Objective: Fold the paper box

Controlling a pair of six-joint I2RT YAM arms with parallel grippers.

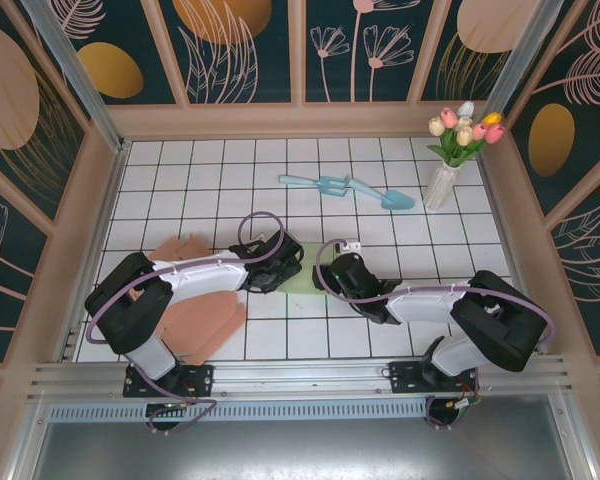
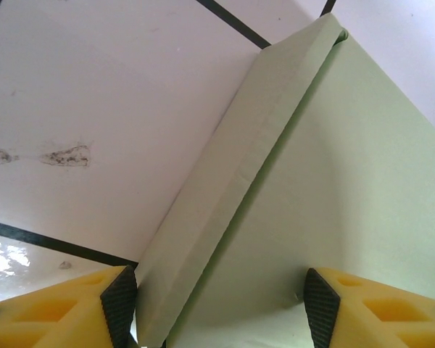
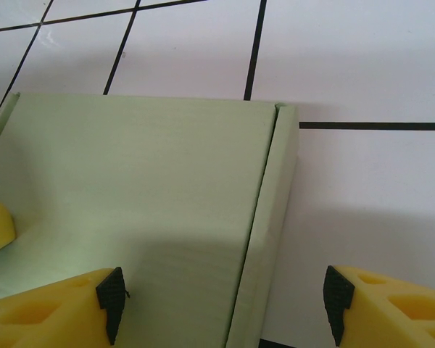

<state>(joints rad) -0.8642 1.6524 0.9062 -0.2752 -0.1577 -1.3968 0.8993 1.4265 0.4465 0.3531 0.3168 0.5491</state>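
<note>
Paper box shows smooth pale-green card, edges folded upright.

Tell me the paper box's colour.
The paper box is pale green, clearest in the right wrist view.

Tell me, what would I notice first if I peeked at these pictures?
Probably the pale green paper box in the middle of the tiled table: the left hand and the right hand each sit open astride one of its folded-up walls. Next, the bright tulips in a vase at the far right, with blue garden tools lying just left of them.
</note>
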